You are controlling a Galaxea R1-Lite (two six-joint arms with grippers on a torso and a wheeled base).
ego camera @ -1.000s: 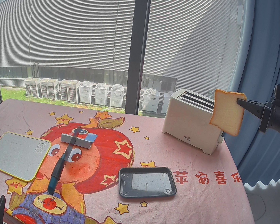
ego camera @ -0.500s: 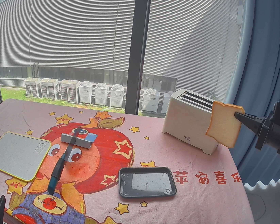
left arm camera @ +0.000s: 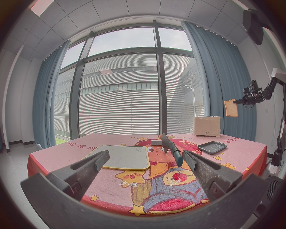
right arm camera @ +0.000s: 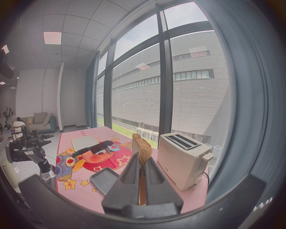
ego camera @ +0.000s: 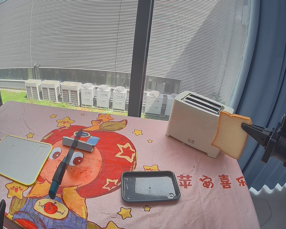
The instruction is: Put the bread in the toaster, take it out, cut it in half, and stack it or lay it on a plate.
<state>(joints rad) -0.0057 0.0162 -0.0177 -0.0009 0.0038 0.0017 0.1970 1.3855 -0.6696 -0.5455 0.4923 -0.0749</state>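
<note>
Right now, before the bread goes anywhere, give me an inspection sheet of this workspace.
Surface: table under a pink cartoon cloth, flat.
Job's things: bread hangs upright from the right tool, beside the toaster, not over its slots; plate empty, mid-table; cutting board bare; knife beside the board.
Clutter: grey block under the knife's blade.
Tools: right tool shut on the bread's edge; left tool open, holding nothing, at the table's near edge.
Cables: cord at the toaster's lever end.
Surroundings: window behind; curtain to the right.
</note>
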